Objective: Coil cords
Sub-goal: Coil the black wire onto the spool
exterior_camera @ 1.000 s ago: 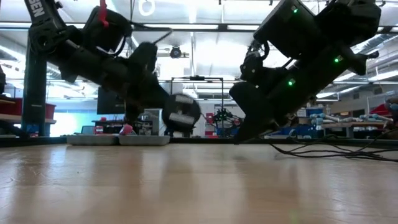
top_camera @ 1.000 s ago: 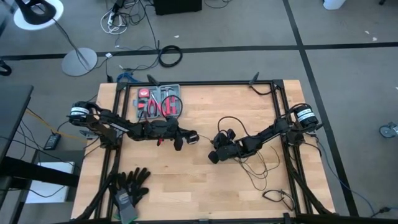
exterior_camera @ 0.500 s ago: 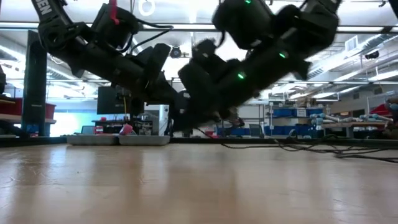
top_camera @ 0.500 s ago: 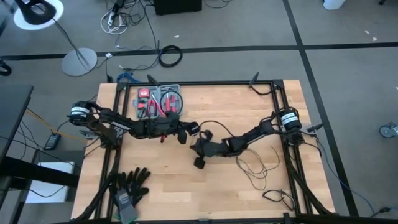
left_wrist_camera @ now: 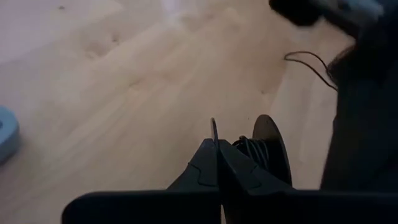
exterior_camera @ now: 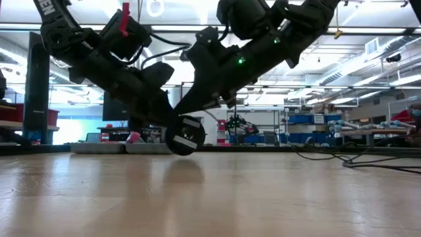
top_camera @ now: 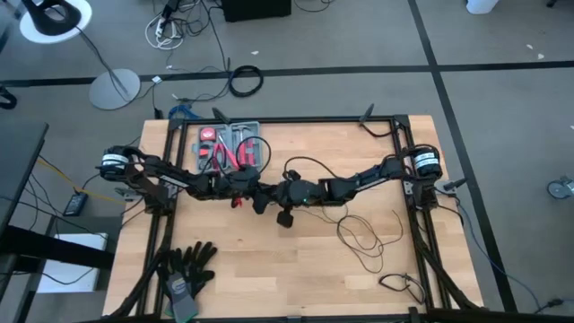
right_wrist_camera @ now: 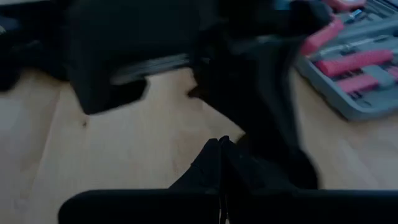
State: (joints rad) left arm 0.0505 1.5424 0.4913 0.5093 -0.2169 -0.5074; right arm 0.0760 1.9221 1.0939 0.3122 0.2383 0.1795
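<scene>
Since the arms meet mid-bench to wind the cords [top_camera: 363,235], the left gripper [left_wrist_camera: 217,163] has its jaws pinched on the spool [left_wrist_camera: 268,149], while the right gripper [right_wrist_camera: 222,149] sits above it, jaws together.

You see a grey floor [top_camera: 359,36] crossed by dark lines beyond the wooden table [top_camera: 296,269]. A lamp base [top_camera: 114,89] and loose cables [top_camera: 179,27] lie on it. Ceiling lights [exterior_camera: 197,13] and shelving [exterior_camera: 309,128] fill the room behind.

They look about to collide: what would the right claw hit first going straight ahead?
Most likely the left arm: the right claw points across the table at it, and that dark bulk fills its view, tool tray beyond. Depth is unclear.
</scene>
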